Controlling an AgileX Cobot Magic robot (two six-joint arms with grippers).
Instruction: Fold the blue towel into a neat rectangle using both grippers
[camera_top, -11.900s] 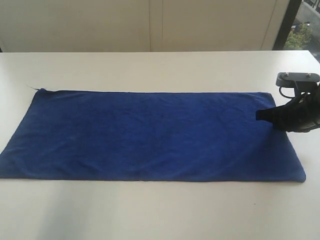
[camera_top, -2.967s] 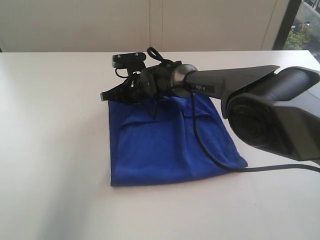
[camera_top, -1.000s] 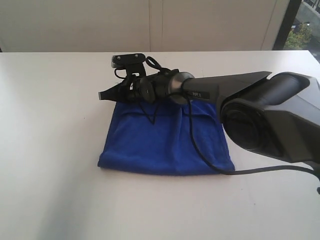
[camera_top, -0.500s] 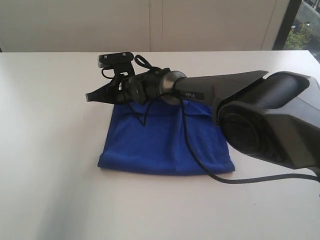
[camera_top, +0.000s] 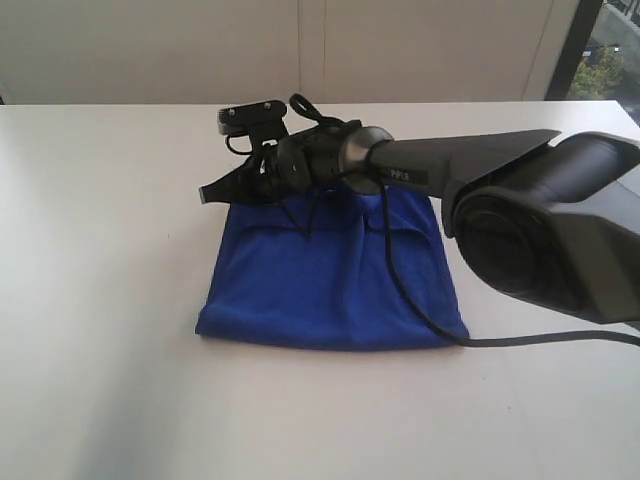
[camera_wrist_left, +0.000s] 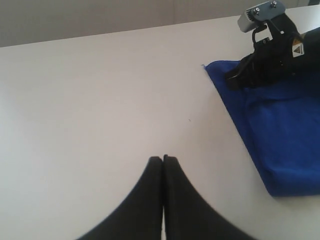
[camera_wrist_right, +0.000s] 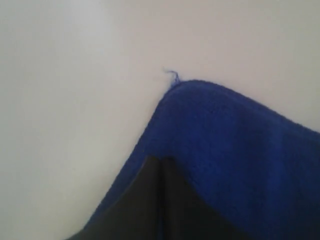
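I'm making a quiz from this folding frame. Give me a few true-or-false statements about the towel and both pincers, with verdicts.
1. The blue towel lies folded on the white table. True.
2. The left pincer stands open. False: it is shut.
3. In the exterior view, the right pincer is at the towel's far left corner. True.
4. The left pincer rests on the towel. False: it is over bare table, apart from the towel.

Office-like room: white table (camera_top: 100, 300), panelled wall (camera_top: 300, 50), window (camera_top: 612, 50)
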